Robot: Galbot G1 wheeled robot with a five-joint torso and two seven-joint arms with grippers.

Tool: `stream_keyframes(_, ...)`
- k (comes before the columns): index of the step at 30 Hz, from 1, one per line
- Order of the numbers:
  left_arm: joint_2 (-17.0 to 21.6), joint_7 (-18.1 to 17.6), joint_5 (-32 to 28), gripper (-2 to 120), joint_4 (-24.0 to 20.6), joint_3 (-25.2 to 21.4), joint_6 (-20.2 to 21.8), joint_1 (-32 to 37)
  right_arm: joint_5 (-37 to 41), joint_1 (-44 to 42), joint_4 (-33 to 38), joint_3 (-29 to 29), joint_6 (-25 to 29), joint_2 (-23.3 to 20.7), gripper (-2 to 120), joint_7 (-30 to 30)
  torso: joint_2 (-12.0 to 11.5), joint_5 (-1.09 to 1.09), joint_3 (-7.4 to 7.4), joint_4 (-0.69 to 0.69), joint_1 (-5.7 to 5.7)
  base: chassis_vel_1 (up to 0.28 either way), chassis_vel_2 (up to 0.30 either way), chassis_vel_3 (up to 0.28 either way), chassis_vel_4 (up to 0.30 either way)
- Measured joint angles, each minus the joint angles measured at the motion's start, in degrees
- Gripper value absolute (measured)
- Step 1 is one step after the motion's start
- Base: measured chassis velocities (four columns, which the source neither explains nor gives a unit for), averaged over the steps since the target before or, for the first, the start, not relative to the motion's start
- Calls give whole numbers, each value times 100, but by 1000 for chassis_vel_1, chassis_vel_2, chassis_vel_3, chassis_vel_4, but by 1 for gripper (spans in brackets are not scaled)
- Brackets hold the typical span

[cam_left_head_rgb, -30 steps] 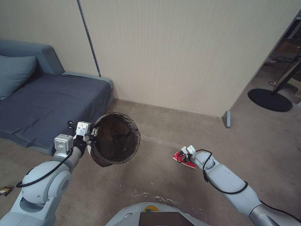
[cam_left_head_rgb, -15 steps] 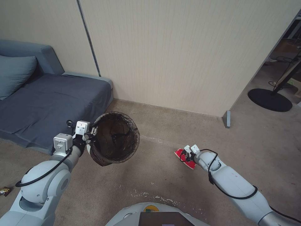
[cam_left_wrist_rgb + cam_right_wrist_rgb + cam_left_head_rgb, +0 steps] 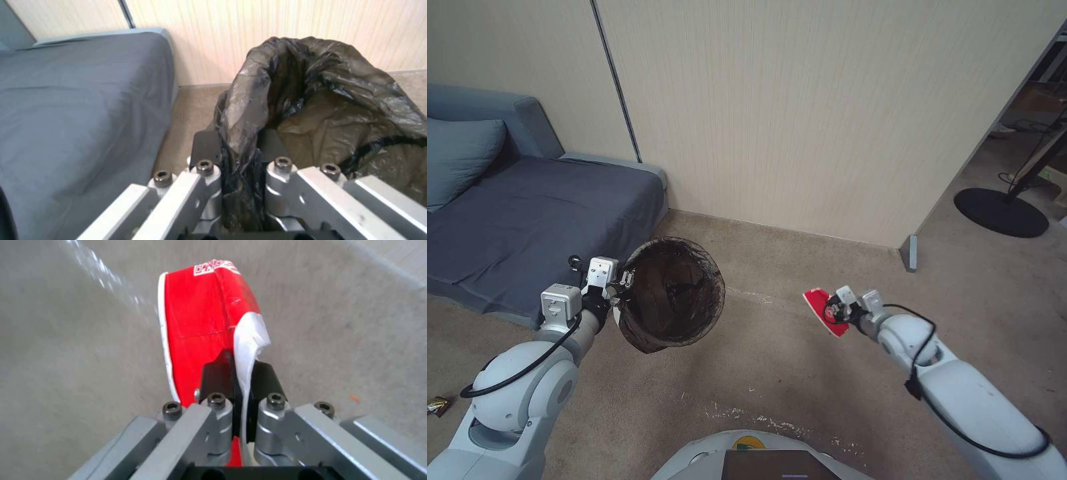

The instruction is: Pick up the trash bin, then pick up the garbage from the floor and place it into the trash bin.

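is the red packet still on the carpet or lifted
Lifted. The right end effector is shut on the red packet, which hangs clear of the carpet, not yet in the trash bin.

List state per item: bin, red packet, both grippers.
trash bin: off the floor, held at its rim, tilted, dark liner open.
red packet: pinched, clear of the carpet.
left gripper: shut on the bin's rim and liner.
right gripper: shut on the packet, right of the bin.
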Motion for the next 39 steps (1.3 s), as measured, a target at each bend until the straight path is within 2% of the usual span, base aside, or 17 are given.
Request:
stream_keyframes(1, 0, 0, 0, 7, 0, 0, 0, 0, 0, 0, 0, 0, 0, 0, 0, 0, 0, 0, 0, 0, 0, 0, 0, 0, 0)
stream_keyframes(5, 0, -1, 26, 7, 0, 42, 0, 1, 478, -461, 982, 584, -145, -127, 0, 159, 0, 1, 0, 1, 0, 0, 0, 0, 0)
stream_keyframes(10, -2, -1, 44, 7, 3, 64, 0, 2, 767, -667, 1618, 972, -279, -147, 0, 287, 0, 0, 0, 1, 0, 0, 0, 0, 0)
stream_keyframes(14, 5, 0, 62, 7, 43, 87, 0, -7, 1492, -772, 2401, 1389, -383, -144, 0, 601, 0, 0, 0, 1, 0, 0, 0, 0, 0)
stream_keyframes(15, 5, 0, 62, 7, 43, 87, 0, -7, 1492, -772, 2401, 1389, -383, -144, 0, 601, 0, 0, 0, 1, 0, 0, 0, 0, 0)
stream_keyframes(18, 7, 3, 102, 7, 81, 130, 0, -19, 2140, -724, 2906, 1518, -389, -189, 0, 768, 0, 0, 0, 1, 0, 0, 0, 0, 0)
stream_keyframes(26, 5, 12, 171, 7, 127, 197, 0, -32, 2811, -336, 3526, 1375, -387, -379, 0, 815, 0, 0, 0, 1, 0, 0, 0, 0, 0)
stream_keyframes(28, -7, 12, 203, 7, 154, 223, 0, -50, 3120, 140, 3706, 1155, -361, -563, 0, 810, 0, 0, 0, 0, 0, 0, 0, 0, 0)
stream_keyframes(34, -40, 12, 248, 7, 174, 247, 0, -53, 3359, 781, 3724, 844, -325, -887, 0, 790, 0, 0, 0, 2, 0, 0, 0, 0, 0)
stream_keyframes(36, -58, 12, 272, 7, 183, 269, 0, -65, 3445, 1120, 3647, 558, -290, -1099, 0, 775, 0, 0, 0, 0, 0, 0, 0, 0, 0)
stream_keyframes(39, -80, 14, 304, 7, 212, 296, 0, -91, 3516, 1360, 3595, 292, -280, -1193, 0, 780, 0, 1, 0, 1, 0, 0, 0, 0, 0)
